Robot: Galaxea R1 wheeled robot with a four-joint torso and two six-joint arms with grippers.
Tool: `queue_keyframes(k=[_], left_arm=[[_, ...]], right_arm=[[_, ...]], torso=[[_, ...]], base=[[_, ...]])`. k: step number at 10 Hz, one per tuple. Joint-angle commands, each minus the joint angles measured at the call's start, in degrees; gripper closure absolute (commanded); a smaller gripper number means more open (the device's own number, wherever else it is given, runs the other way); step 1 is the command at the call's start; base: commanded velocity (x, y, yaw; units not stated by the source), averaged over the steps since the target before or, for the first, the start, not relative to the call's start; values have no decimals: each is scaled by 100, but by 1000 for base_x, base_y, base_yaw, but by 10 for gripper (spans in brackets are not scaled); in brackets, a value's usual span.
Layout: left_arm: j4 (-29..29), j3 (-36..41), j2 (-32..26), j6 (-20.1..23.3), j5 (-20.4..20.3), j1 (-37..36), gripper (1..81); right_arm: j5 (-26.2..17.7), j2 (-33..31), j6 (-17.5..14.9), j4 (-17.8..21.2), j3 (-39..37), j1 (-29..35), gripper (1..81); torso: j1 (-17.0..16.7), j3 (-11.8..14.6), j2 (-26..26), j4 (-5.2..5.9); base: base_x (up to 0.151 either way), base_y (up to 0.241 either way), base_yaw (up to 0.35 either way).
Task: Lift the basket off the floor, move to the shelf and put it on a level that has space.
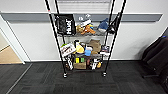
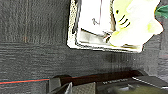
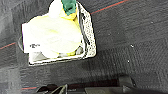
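Two wrist cameras are looking down on the basket (image 3: 87,37), which is sitting on the floor (image 3: 130,35), the dark carpet. From the right wrist it is showing its cream lattice side and dark rim, and it is holding a pale yellow plush toy (image 3: 57,32) with a green piece (image 3: 69,5) at the toy's 12 o'clock end and a white item (image 3: 26,37) at its 9 o'clock side. From the left wrist the basket (image 2: 72,32) is lying at 12 o'clock, with the yellow toy (image 2: 132,22) hanging over its 3 o'clock end and white packaging (image 2: 90,17) beside it. Thin red lines (image 2: 22,81) are running across the carpet near it.

In the head view the shelf (image 1: 85,37) is standing at 12 o'clock against a white wall (image 1: 32,37), its casters resting on the carpet (image 1: 82,82). Its tiers are carrying a black bag (image 1: 65,24), toys (image 1: 86,28) and boxes (image 1: 85,53). Tan wood flooring (image 1: 7,56) is showing at 9 o'clock, a dark chair (image 1: 156,56) at 3 o'clock.

Both pincers are standing fully open.
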Motion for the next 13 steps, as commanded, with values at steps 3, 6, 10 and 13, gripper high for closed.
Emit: queue_keyframes(k=[3, 6, 10, 13], left_arm=[[-176, 9, -46, 0, 420, -658, 10], [-221, -420, 164, 8, 621, -790, 10], [-282, -624, 280, 9, 719, -940, 10], [-300, -616, 306, 0, 798, -1089, 10]], right_arm=[[-445, 61, 18, 170, -43, 667, 10], [-736, 394, 17, 179, -474, 869, 10], [-825, 431, 17, 179, -491, 1019, 10], [-825, 448, 18, 188, -474, 1133, 10]], torso=[[594, -2, -927, 0], [959, -4, -1510, 0], [1394, -682, -2216, 0], [1737, -1188, -2758, 0]], base=[[0, 0, 0], [0, 0, 0], [0, 0, 0], [0, 0, 0]])
